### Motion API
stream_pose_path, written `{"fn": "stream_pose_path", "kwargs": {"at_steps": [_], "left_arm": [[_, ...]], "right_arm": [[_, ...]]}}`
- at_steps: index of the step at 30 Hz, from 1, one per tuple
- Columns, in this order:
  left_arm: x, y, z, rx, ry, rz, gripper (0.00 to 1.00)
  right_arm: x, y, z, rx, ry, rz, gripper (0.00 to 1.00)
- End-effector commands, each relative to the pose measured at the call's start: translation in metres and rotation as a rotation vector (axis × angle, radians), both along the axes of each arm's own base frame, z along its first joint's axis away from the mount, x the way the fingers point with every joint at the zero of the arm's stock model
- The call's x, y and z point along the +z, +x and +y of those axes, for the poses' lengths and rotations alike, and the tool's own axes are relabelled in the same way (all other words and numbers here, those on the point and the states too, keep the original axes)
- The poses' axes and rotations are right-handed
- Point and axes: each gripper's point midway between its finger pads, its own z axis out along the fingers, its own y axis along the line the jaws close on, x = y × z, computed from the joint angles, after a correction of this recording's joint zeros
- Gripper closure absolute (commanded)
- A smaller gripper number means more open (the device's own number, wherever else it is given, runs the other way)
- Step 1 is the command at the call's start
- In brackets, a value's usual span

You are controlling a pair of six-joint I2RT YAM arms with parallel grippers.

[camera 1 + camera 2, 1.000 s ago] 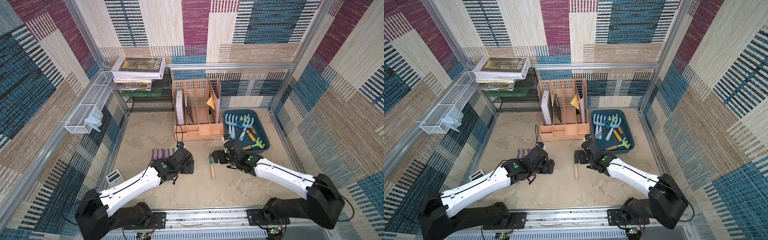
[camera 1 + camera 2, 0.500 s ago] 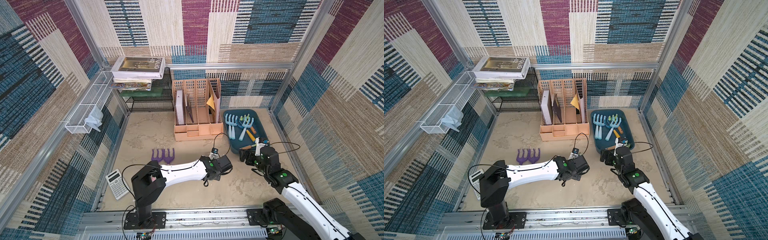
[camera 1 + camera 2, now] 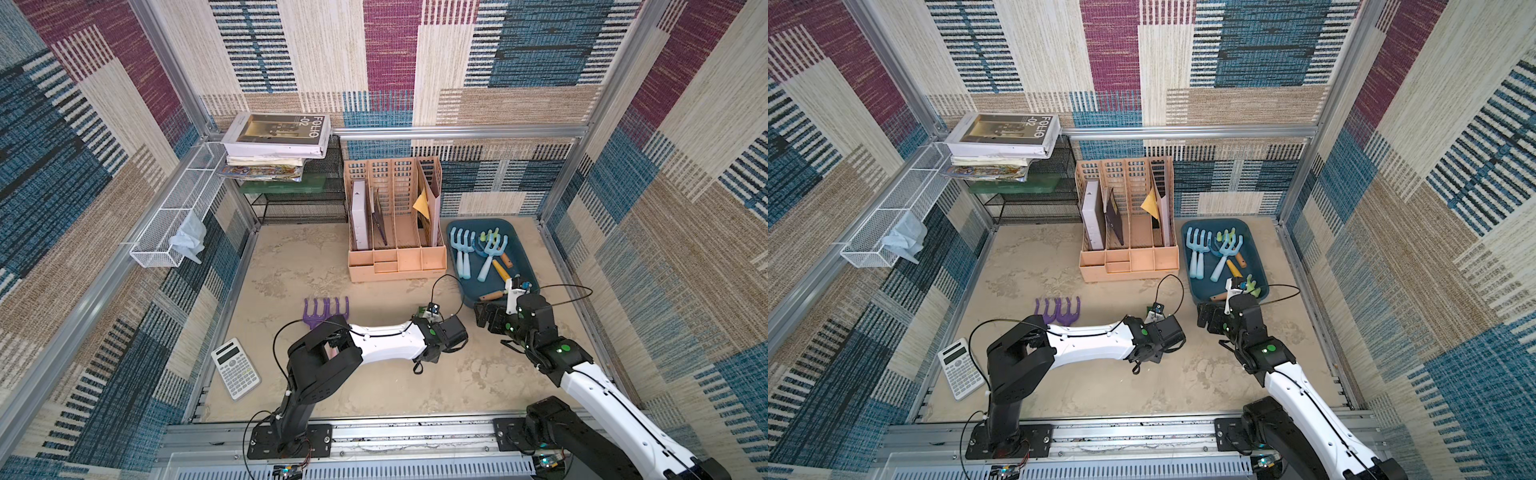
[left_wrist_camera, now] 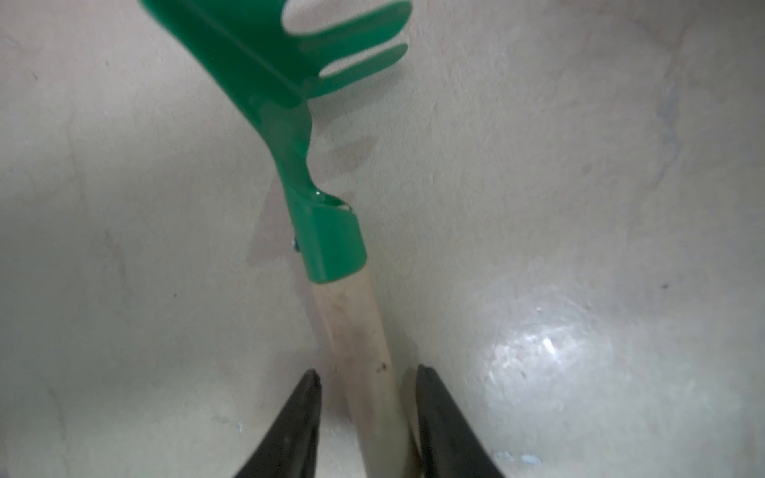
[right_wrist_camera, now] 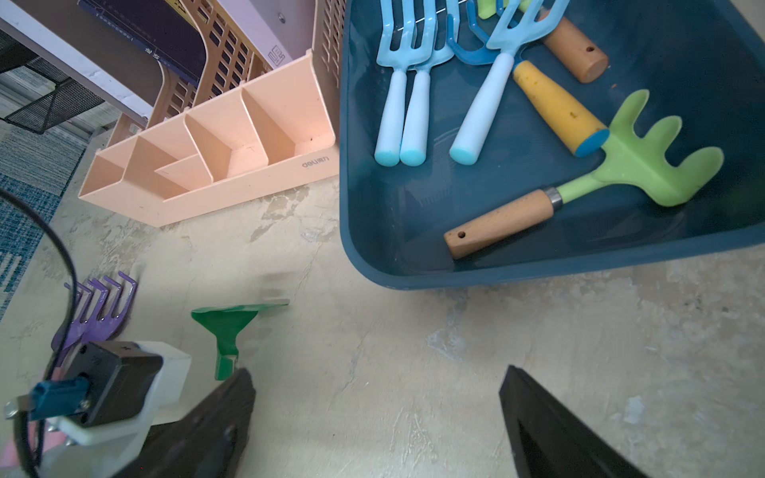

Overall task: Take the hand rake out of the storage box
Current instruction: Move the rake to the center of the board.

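a sandy bench [image 3: 374, 386] inside patterned walls. the green rake [image 4: 331, 240], with a pale wooden handle, sits on the bench outside the box [image 3: 521, 245]; both top views hide it under the left wrist. the left claw [image 4: 366, 372] straddles the handle: one finger [image 4: 434, 414] lies against the wood and the other shows a thin gap, so i cannot tell whether it is clamped. the right claw [image 5: 378, 372] hangs wide apart, holding nothing, over bare bench near the box's near corner. the box stands at the back right, just beside a peach organiser [image 3: 395, 257], and holds pale blue forks [image 5: 407, 103] and a lime rake [image 5: 645, 165]. a purple rake [image 3: 326, 309] lies further left.
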Motion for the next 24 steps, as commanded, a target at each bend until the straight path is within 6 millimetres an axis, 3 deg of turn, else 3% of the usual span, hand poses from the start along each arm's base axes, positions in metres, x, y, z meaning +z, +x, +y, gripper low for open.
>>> {"fn": "stream_pose_path", "kwargs": {"at_steps": [1,4,6,10,15,21,24], "left_arm": [[-0.004,0.001,-0.003,-0.037,-0.013,0.01,0.76],[0.0,0.001,0.0,-0.068,-0.04,0.013,0.87],[0.006,-0.003,0.0,-0.116,-0.088,0.026,1.0],[0.017,-0.011,0.014,-0.146,-0.223,0.072,1.0],[0.021,-0.014,0.029,-0.106,-0.61,0.205,1.0],[0.01,-0.013,0.048,-0.057,-0.561,0.266,0.93],[0.003,-0.009,0.059,0.0,-0.531,0.262,0.78]], "right_arm": [[0.004,0.002,0.001,0.002,0.009,-0.02,0.04],[0.0,0.003,0.002,0.005,0.006,-0.012,0.04],[-0.001,0.004,0.003,0.006,0.004,-0.007,0.04],[-0.004,0.005,0.003,0.007,0.003,0.0,0.04],[-0.006,0.006,0.004,0.009,0.002,0.001,0.05],[-0.006,0.006,0.003,0.006,-0.002,0.001,0.04],[-0.007,0.005,0.003,0.006,-0.002,0.001,0.04]]}}
